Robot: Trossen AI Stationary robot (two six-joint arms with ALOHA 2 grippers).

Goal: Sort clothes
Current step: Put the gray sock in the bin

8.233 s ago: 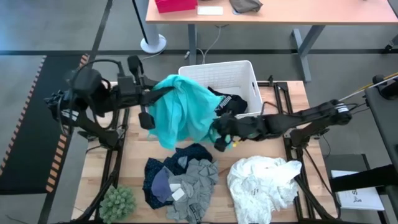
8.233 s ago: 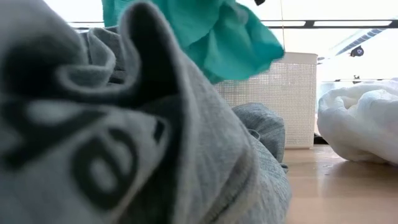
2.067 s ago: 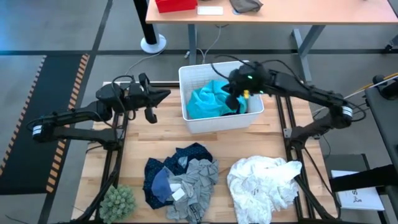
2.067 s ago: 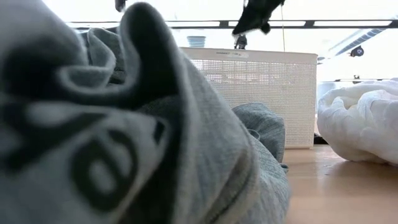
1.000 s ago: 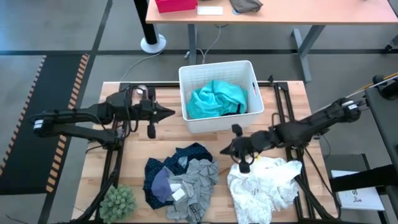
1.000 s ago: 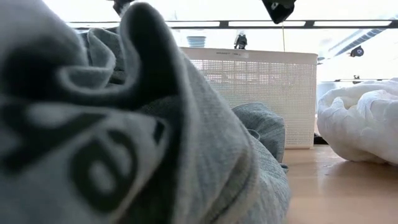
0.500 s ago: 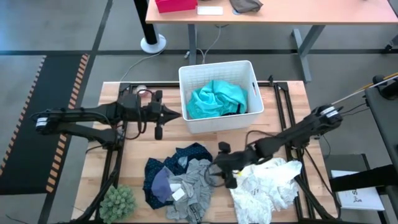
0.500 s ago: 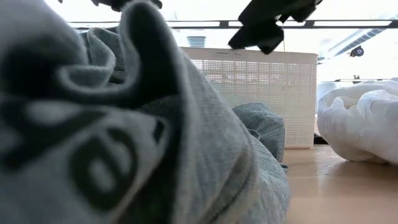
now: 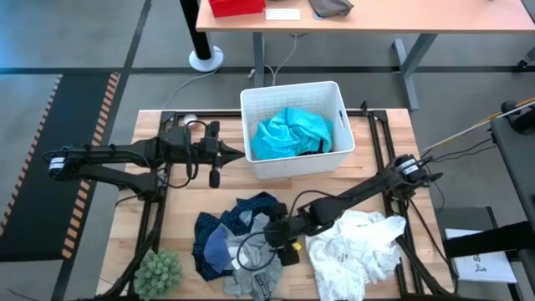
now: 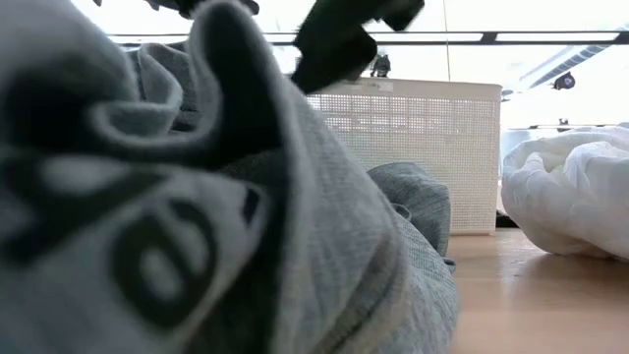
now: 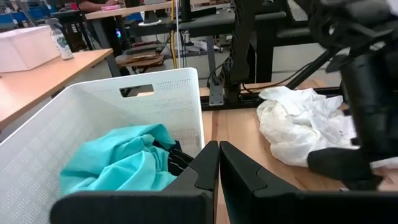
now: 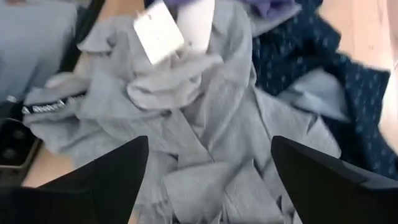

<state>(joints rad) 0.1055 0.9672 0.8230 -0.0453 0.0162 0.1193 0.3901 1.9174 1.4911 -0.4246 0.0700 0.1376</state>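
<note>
Clothes lie in three lots on the wooden table [image 9: 180, 196]: a teal garment [image 9: 288, 134] sits in the white perforated bin [image 9: 294, 98] at the far middle of the table, with a black piece tucked beside it; a grey garment [image 9: 255, 247] lies heaped with a navy patterned one [image 9: 251, 209] at the near middle; a large white garment [image 9: 359, 247] is bunched just to their right. A green spiky plant [image 9: 159, 272] stands at the near left corner, beside the navy heap. In the low view the grey fabric fills the left and middle of the picture and blocks most of the table. The right gripper [image 9: 280, 242] hangs over the grey garment, its fingers [image 12: 99, 174] spread wide and holding nothing; in the right wrist view the rumpled grey cloth with its white tag [image 12: 158, 34] lies between and beyond the two fingers. The left gripper [image 9: 238, 154] waits just left of the bin's wall, jaws pressed together and empty.
</note>
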